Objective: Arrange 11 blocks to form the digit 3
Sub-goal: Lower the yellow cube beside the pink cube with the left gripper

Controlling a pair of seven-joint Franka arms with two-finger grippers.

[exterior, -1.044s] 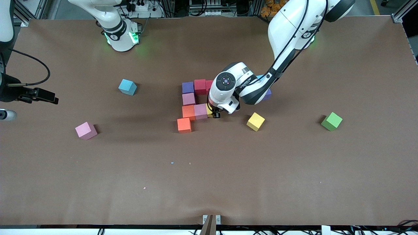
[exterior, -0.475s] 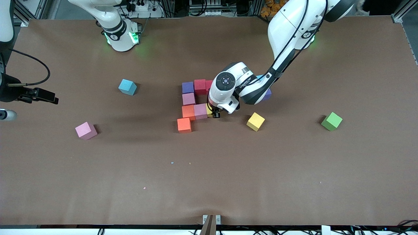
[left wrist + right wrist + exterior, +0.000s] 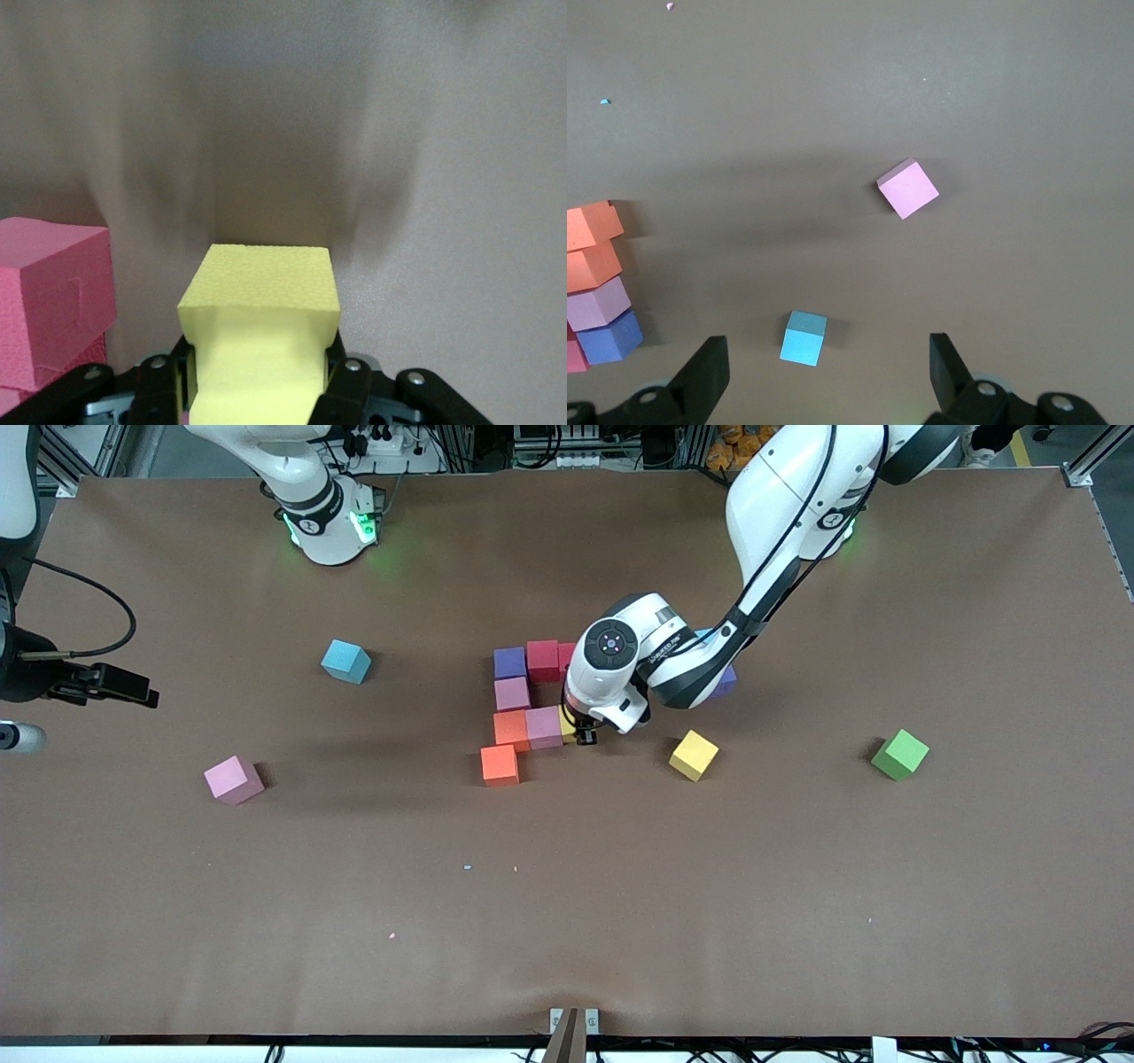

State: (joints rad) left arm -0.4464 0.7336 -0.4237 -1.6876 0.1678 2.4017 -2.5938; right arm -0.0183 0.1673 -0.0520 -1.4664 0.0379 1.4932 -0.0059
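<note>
Left wrist view only: left gripper (image 3: pixel 260 390) clamps yellow foam cube (image 3: pixel 261 310), pink foam cube (image 3: pixel 53 301) beside; right gripper (image 3: pixel 824 372) wide, waiting.

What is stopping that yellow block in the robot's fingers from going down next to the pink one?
Nothing visible. The left gripper is shut on the yellow block, low beside the pink block in the cluster. The bare table and other blocks are all that show around it. The right gripper waits open above the table's end.

blocks (image 3: pixel 523 700): clustered mid-table | two cubes (image 3: pixel 693 755) toward right arm's end
</note>
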